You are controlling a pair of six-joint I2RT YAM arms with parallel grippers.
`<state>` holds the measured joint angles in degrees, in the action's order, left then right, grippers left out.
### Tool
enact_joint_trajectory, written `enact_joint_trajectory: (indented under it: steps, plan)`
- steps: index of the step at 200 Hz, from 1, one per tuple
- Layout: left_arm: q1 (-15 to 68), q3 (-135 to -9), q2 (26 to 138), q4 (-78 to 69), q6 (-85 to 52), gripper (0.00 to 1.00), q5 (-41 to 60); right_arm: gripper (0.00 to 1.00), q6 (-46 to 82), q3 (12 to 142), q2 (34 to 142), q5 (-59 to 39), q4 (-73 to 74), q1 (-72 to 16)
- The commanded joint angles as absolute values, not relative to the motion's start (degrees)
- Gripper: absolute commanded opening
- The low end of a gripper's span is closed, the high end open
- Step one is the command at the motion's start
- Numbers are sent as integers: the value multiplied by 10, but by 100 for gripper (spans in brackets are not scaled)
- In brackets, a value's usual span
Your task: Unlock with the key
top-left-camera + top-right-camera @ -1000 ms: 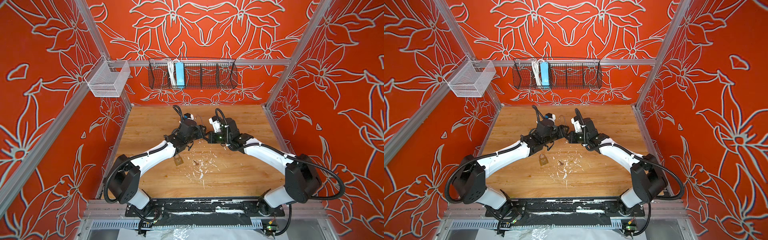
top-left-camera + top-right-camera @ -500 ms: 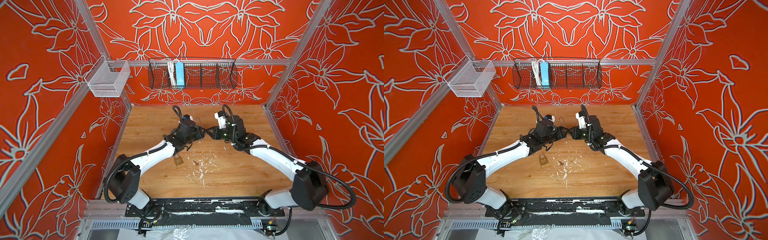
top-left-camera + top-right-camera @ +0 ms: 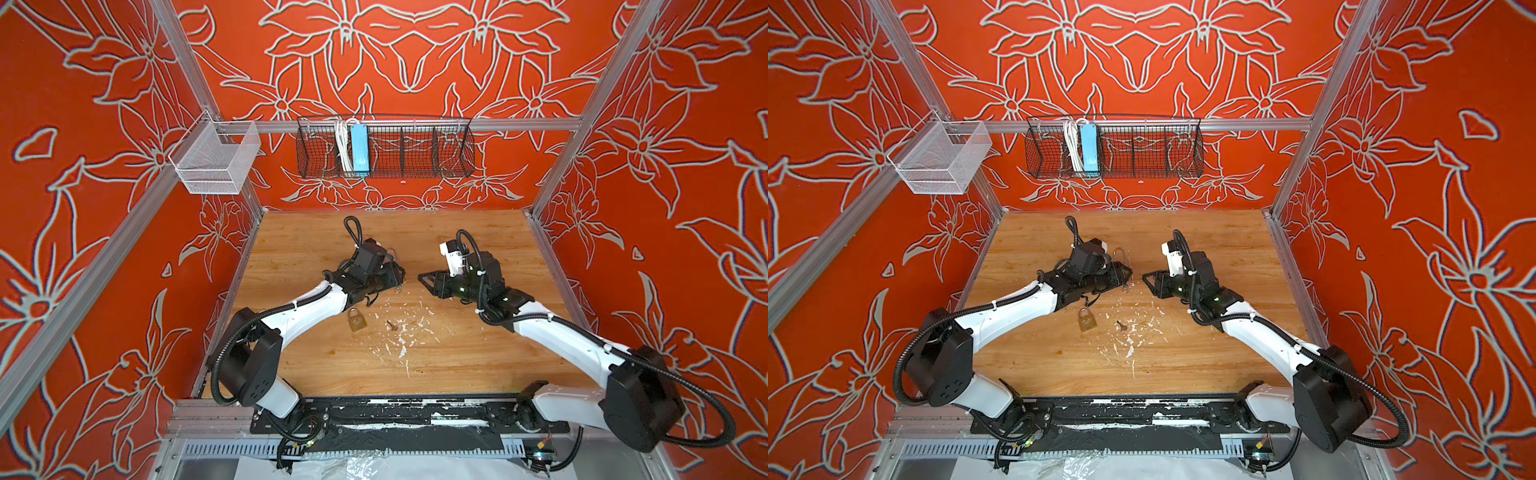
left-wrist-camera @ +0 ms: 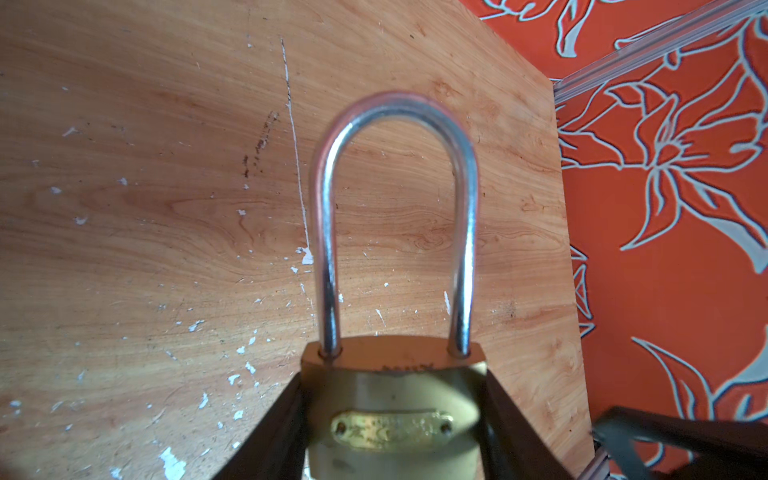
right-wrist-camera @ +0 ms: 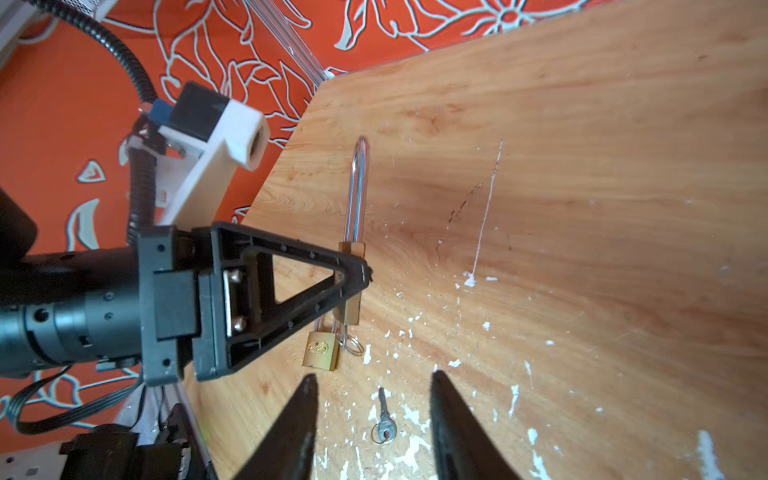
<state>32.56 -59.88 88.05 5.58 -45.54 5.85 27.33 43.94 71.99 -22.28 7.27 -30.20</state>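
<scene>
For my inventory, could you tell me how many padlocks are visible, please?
2: a long-shackled padlock in the left gripper, a small brass padlock lying on the table. None seems hidden.

The long padlock (image 4: 395,407) sat between the jaws of the left end effector (image 3: 398,275), above mid-bench (image 3: 457,361). In front of it on the bench lay a small padlock (image 3: 356,320), with a key (image 3: 391,325) just to its right. The right end effector (image 3: 424,281) hung further right, apart. A basket (image 3: 415,153) hung on the wall behind.
</scene>
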Motion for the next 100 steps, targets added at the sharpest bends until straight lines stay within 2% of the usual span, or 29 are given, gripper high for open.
enact_joint_trajectory:
  steps: [1,31,60,100]
  plan:
    - [317,-609,875,17,-487,0,87,54,226,405,723,-256,172,-303]
    - [306,-600,880,23,-593,0,98,63,202,368,745,-243,288,-303]
    - [306,-619,889,65,-633,0,97,65,192,352,781,-242,365,-303]
    - [306,-587,878,28,-654,0,83,65,237,367,868,-278,453,-306]
